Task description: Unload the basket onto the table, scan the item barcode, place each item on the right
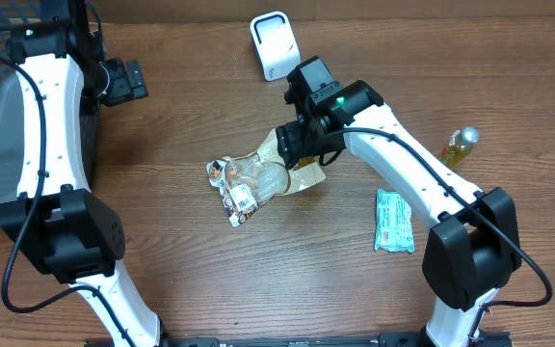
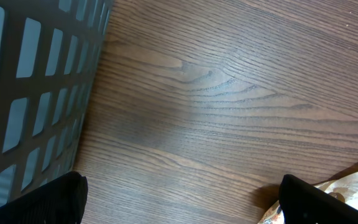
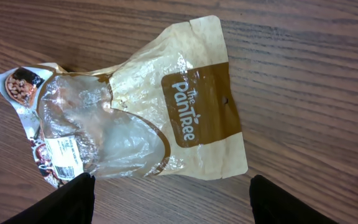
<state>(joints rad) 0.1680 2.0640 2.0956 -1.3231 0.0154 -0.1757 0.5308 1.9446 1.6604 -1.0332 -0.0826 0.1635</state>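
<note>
The item is a tan and brown pouch (image 1: 258,176) with a clear window, lying flat on the wooden table at mid-table. In the right wrist view the pouch (image 3: 142,106) reads "The PanTree", and a white barcode label (image 3: 67,152) sits at its crumpled left end. My right gripper (image 1: 302,145) hangs over the pouch's right end. Its jaws (image 3: 169,205) are open, with the pouch below them. My left gripper (image 1: 128,82) is far off at the back left, open (image 2: 179,199) over bare wood.
A white scanner (image 1: 273,45) stands at the back of the table. A green packet (image 1: 393,221) lies at the right, and a small bottle (image 1: 461,145) stands further right. A dark slatted basket (image 2: 23,81) borders the left side.
</note>
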